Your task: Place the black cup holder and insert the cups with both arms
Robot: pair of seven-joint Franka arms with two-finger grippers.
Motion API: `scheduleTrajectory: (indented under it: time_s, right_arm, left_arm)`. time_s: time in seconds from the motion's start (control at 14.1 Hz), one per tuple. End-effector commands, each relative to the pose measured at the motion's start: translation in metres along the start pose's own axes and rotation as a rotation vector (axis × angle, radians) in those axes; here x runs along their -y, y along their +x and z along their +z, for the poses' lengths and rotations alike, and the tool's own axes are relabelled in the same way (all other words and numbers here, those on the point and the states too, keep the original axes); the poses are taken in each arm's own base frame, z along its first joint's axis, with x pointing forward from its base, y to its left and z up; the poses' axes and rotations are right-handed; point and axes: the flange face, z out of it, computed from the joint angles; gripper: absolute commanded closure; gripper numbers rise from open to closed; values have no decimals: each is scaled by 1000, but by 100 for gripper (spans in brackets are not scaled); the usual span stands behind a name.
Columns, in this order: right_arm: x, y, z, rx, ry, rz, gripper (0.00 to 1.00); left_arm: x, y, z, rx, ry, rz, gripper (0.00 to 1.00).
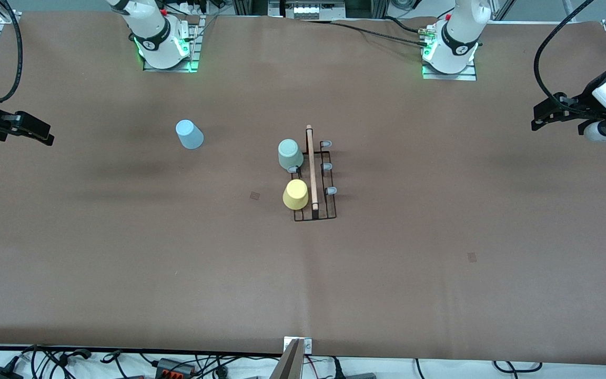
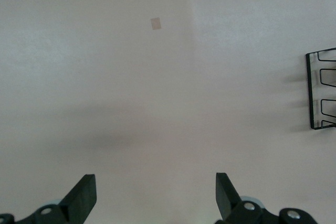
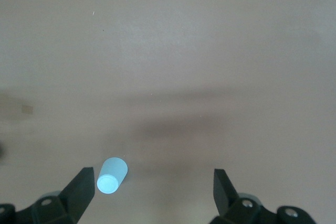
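Observation:
The black cup holder (image 1: 317, 209) stands mid-table, its wooden rod handle (image 1: 311, 167) on top. The pale grey-green cup (image 1: 290, 154) and the yellow cup (image 1: 296, 194) sit upside down on its pegs on the side toward the right arm's end, the yellow one nearer the front camera. The light blue cup (image 1: 190, 134) stands upside down on the table toward the right arm's end, and shows in the right wrist view (image 3: 112, 175). My right gripper (image 1: 45, 138) (image 3: 152, 187) is open and empty, up over that end. My left gripper (image 1: 537, 118) (image 2: 155, 192) is open and empty over the left arm's end; the holder's edge (image 2: 314, 90) shows in its view.
Three grey-tipped pegs (image 1: 327, 167) on the holder's side toward the left arm's end are bare, and one bare peg (image 1: 293, 168) shows between the two cups. Small tape marks (image 1: 254, 195) (image 1: 472, 257) lie on the brown table cover. Cables run along the table edge nearest the front camera.

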Motion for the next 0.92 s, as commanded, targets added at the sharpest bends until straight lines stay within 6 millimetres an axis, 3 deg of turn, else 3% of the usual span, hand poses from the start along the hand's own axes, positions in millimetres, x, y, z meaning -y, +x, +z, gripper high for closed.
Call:
scheduleTrajectory:
  time_s: [0.0, 0.85]
  right_arm:
    - [1, -1, -3, -4, -8, -24, 0]
    - [3, 3, 2, -6, 10, -21, 0]
  left_arm:
    - [5, 2, -5, -4, 6, -8, 0]
    - [4, 19, 8, -28, 10, -10, 0]
